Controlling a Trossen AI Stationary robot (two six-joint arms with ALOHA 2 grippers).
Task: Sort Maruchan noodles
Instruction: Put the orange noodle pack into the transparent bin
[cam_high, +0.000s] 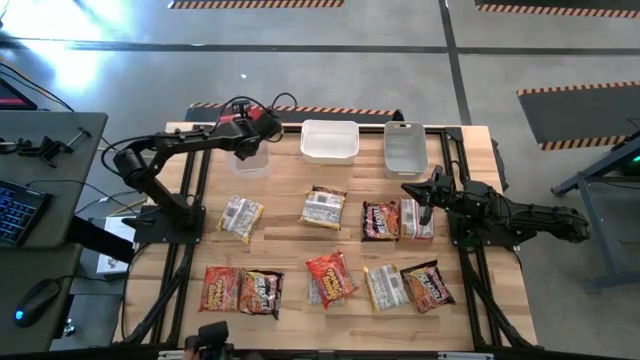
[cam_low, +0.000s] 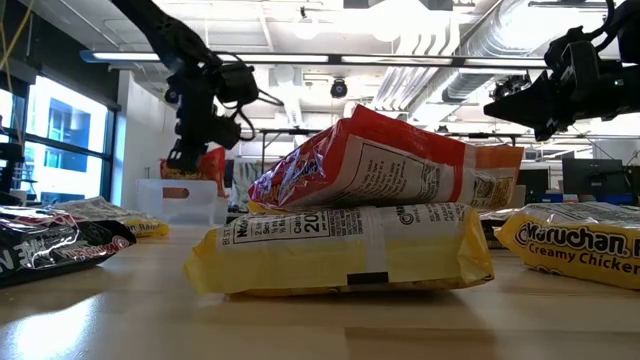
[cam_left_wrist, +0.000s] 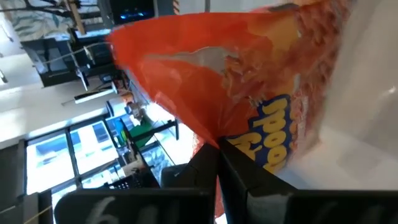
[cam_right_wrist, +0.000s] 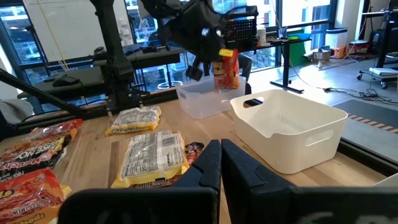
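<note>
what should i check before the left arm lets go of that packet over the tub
1. Left hand shut on the red-orange crinkly plastic noodle packet: ok.
2. Packet above the clear rectangular plastic tub: ok.
3. Packet low enough to drop cleanly: cannot tell.
4. What is already in that tub: nothing visible.
5. Right hand shut, holding nothing, away from that tub: ok.
6. Other packets on the wooden table, off the tub: ok.
</note>
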